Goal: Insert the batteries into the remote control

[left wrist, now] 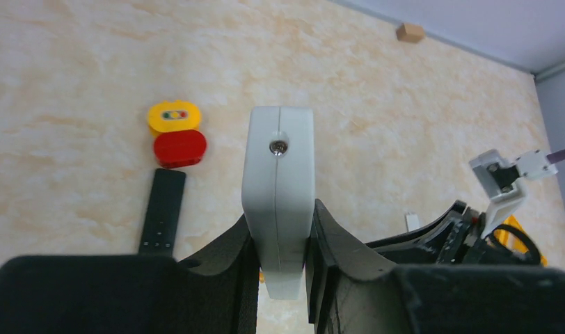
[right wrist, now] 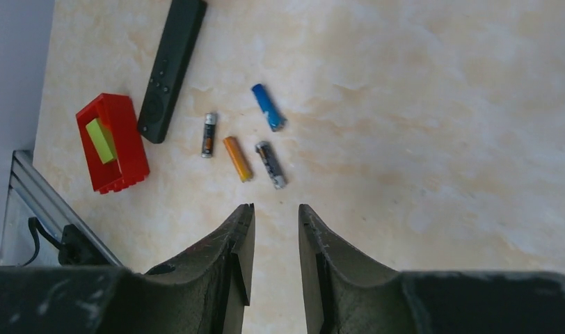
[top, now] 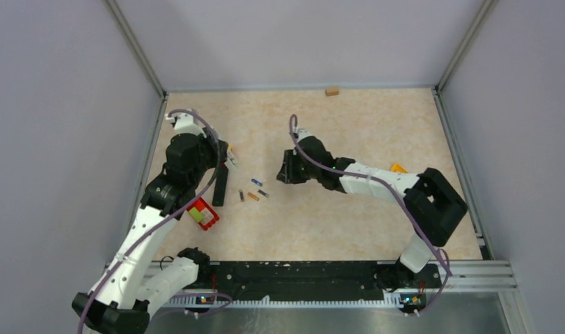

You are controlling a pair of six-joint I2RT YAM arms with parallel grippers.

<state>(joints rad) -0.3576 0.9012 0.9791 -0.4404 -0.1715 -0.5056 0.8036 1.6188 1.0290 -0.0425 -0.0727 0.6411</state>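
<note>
Batteries [right wrist: 236, 158] spread apart, open floor right; black remote [right wrist: 170, 66], red box [right wrist: 133, 142] crowd left.

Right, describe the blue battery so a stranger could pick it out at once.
Find the long black remote on the beige table next to the red brick. Four small batteries lie loose beside it. The blue battery is the one farthest from the arm bases and the only blue one; its neighbours are an orange battery and two dark batteries.

Left gripper [left wrist: 280, 217] is clamped on a pale grey plastic bar [left wrist: 278, 160]. Right gripper [right wrist: 274, 211] reaches toward centre, jaws slightly parted, empty.
</note>
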